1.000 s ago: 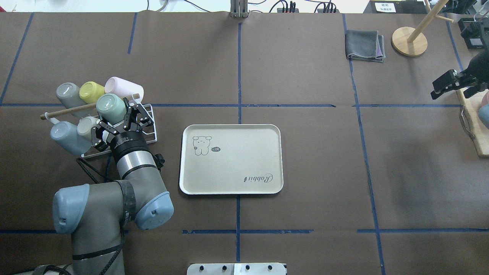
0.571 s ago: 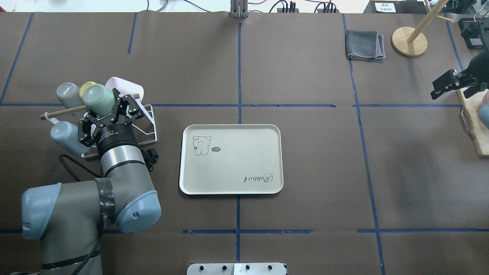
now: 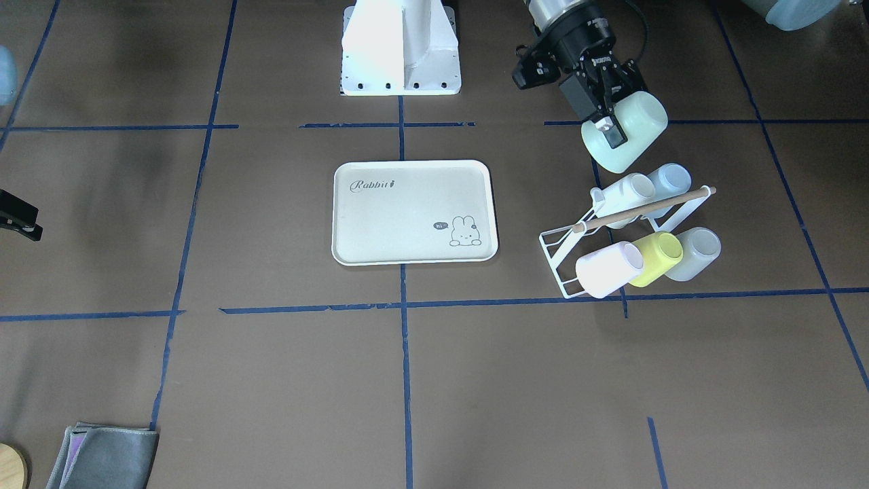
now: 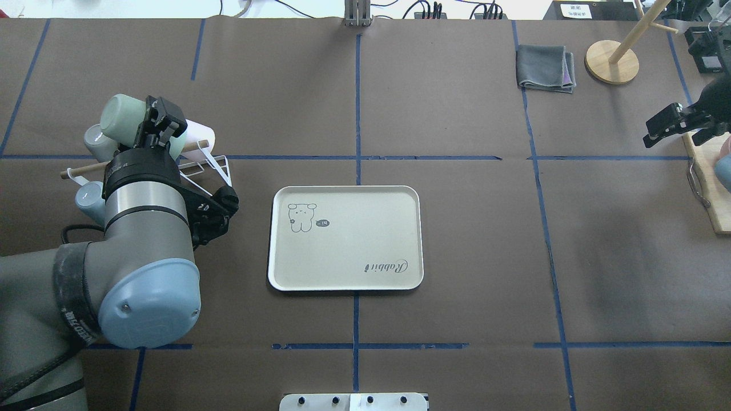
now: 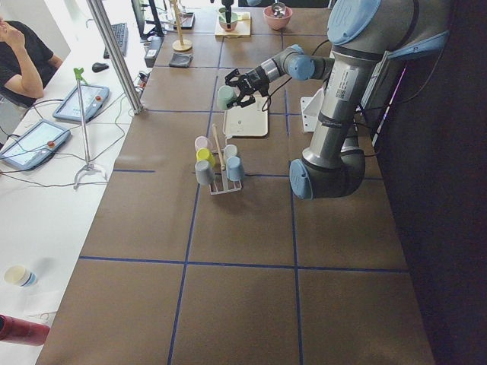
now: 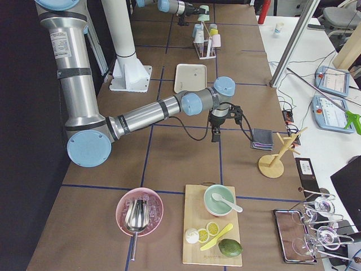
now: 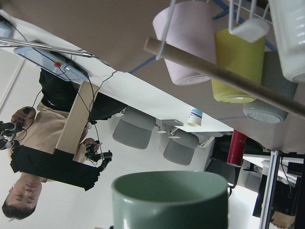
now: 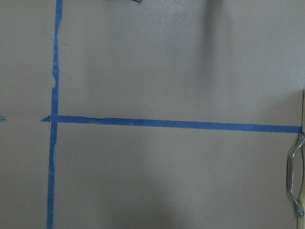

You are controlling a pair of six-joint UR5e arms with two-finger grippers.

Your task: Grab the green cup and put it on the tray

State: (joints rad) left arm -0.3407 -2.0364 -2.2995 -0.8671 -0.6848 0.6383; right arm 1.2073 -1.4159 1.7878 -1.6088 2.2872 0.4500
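My left gripper (image 4: 155, 127) is shut on the pale mint-green cup (image 4: 121, 116). It holds the cup tilted in the air, above the cup rack (image 4: 212, 171) and clear of it. In the front view the gripper (image 3: 606, 122) grips the cup (image 3: 635, 132) around its sides. The cup's rim fills the bottom of the left wrist view (image 7: 170, 198). The cream Rabbit tray (image 4: 345, 251) lies flat at the table's middle, to the right of the cup, with nothing on it. My right gripper (image 4: 662, 128) hangs open and empty at the far right edge.
The white wire rack (image 3: 555, 246) with a wooden rod holds a pink cup (image 3: 606, 269), a yellow cup (image 3: 657, 257), and grey, blue and white ones. A folded grey cloth (image 4: 545, 68) and a wooden stand (image 4: 612, 61) are at the far right. A cutting board (image 4: 708, 188) lies at the right edge.
My left gripper has lifted the green cup up off the rack. The left arm has risen. The right arm has not moved.
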